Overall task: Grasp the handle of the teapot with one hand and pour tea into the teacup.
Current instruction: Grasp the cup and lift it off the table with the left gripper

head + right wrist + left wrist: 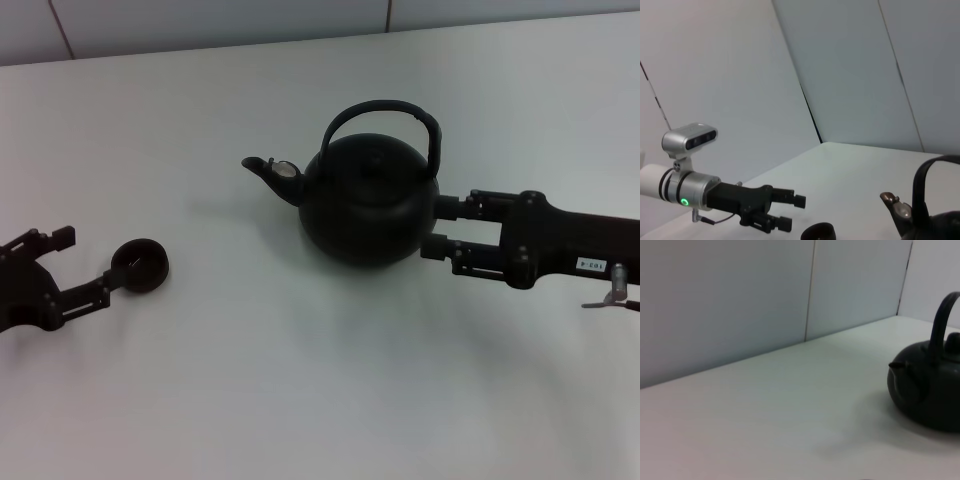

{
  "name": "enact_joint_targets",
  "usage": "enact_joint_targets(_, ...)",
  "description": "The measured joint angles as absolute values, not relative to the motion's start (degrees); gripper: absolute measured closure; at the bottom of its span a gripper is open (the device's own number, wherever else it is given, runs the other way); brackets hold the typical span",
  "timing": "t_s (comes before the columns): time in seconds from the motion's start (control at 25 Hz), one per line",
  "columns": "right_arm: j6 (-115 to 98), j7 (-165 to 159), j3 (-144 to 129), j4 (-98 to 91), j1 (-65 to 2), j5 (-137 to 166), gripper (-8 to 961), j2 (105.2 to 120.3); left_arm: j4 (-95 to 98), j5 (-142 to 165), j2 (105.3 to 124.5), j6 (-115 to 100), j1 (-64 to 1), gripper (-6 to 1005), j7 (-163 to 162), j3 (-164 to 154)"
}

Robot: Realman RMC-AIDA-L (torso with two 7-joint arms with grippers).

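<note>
The black teapot (pixel 370 200) stands mid-table with its arched handle (pixel 385 108) upright and its silvery-tipped spout (pixel 272 170) pointing left. My right gripper (pixel 440 228) is open at the teapot's right side, fingertips against or just short of the body, below the handle. The small black teacup (pixel 140 266) sits on the table at the left. My left gripper (pixel 85 265) is open beside it, one fingertip close to the cup's rim. The right wrist view shows the left gripper (pixel 792 212), the teacup (pixel 817 232) and the spout (pixel 895 210). The left wrist view shows the teapot (pixel 930 395). No tea shows.
The white table (pixel 300 400) runs back to a pale panelled wall (pixel 200 25). The left arm's silver wrist camera (pixel 690 137) shows in the right wrist view.
</note>
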State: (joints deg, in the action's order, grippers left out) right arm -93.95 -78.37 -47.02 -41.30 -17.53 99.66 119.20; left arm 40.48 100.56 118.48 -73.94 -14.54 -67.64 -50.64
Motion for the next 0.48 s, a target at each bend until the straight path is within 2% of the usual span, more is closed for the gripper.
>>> enact_joint_targets(0.48, -93.9, -79.3, -47.0, -41.5, -18.8, 99.6, 332, 119.17, 40.2, 101.9, 118.31, -73.2, -14.1, 133, -67.6, -50.7)
